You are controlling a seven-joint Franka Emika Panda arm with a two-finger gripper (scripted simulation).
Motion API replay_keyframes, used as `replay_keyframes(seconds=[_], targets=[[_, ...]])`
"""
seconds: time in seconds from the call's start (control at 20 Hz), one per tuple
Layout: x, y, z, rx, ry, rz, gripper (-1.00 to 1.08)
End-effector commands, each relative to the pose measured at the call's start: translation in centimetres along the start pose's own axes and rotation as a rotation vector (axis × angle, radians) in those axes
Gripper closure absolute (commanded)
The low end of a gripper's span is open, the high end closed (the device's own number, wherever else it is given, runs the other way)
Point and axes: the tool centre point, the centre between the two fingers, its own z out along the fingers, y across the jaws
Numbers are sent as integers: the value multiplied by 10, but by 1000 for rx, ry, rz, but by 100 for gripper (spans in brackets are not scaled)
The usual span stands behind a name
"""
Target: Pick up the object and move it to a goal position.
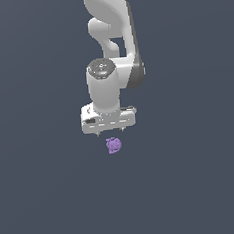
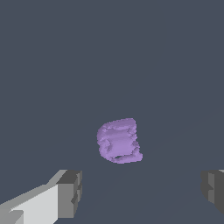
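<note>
One lumpy purple object (image 2: 119, 141).

No text, label, brand, number or sign can be read anywhere in either view.
</note>
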Motion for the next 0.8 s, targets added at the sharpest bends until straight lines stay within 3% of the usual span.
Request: replay_keyframes(seconds=[0.0, 0.4, 0.75], targets=[[1, -2, 16, 4, -6, -49, -92], [1, -6, 55, 19, -18, -168, -92], [0, -8, 62, 23, -21, -189, -92]])
